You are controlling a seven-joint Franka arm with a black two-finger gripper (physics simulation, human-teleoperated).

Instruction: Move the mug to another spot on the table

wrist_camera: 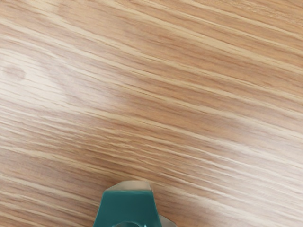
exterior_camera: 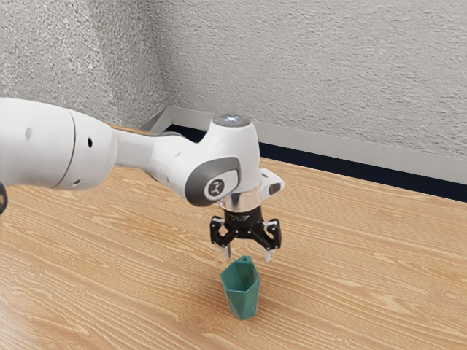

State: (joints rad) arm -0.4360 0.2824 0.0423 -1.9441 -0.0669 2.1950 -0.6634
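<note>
The hand (exterior_camera: 248, 254) hangs spread just over the upright green mug (exterior_camera: 241, 292) on the counter (exterior_camera: 365, 240), placed to close around it; perhaps not touching it yet.

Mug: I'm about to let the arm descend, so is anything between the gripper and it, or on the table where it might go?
Nothing visible does. The open gripper hangs directly above the green mug with only air between them, and the wooden table around the mug shows just bare wood grain in both views.
</note>
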